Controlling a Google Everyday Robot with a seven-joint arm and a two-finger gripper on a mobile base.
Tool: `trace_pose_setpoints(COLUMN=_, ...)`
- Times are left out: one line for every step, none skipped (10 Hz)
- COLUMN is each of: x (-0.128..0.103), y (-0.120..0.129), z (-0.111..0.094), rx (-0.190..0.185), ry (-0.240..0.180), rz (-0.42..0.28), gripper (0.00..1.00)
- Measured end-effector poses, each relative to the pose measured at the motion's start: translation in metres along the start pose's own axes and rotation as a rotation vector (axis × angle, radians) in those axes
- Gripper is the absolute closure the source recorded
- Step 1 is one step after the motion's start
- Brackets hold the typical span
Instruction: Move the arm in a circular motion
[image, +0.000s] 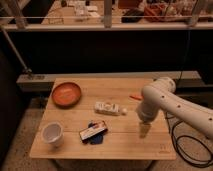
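the arm is coming in from the right, elbow up-right of the gripper, which is pointing straight down over the table. Fingers: can't tell. White bottle is lying up-left, blue packet left, so circling leftward is the tight side.

Light wooden table on speckled floor. Beyond, dark wall panel beneath pale horizontal rail with upright posts. Black cable looped at right. Dim, warm lighting.
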Motion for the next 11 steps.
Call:
trace_pose_setpoints(x=-0.026, y=0.002, z=0.001, rx=-0.002, ry=0.000, rz=-0.049, gripper=0.20)
trace_pose_setpoints(x=-0.050, y=0.003, z=0.002, rx=-0.003, ry=-0.003, rz=-0.096, gripper=0.20)
trace_pose_setpoints(x=-0.075, y=0.003, z=0.003, rx=-0.001, ry=-0.006, rz=-0.151, gripper=0.20)
trace_pose_setpoints(x=-0.104, y=0.001, z=0.002, rx=0.002, ry=-0.013, rz=-0.212, gripper=0.20)
trace_pose_setpoints(x=-0.128, y=-0.003, z=0.002, rx=0.005, ry=-0.019, rz=-0.263, gripper=0.20)
trace_pose_setpoints(x=-0.150, y=-0.009, z=0.003, rx=0.011, ry=-0.024, rz=-0.312, gripper=0.20)
trace_pose_setpoints(x=-0.175, y=-0.019, z=0.003, rx=0.019, ry=-0.027, rz=-0.364, gripper=0.20)
trace_pose_setpoints(x=-0.198, y=-0.038, z=0.005, rx=0.029, ry=-0.027, rz=-0.410, gripper=0.20)
trace_pose_setpoints(x=-0.208, y=-0.059, z=0.007, rx=0.037, ry=-0.023, rz=-0.427, gripper=0.20)
trace_pose_setpoints(x=-0.214, y=-0.079, z=0.008, rx=0.044, ry=-0.024, rz=-0.432, gripper=0.20)
trace_pose_setpoints(x=-0.216, y=-0.104, z=0.009, rx=0.052, ry=-0.022, rz=-0.427, gripper=0.20)
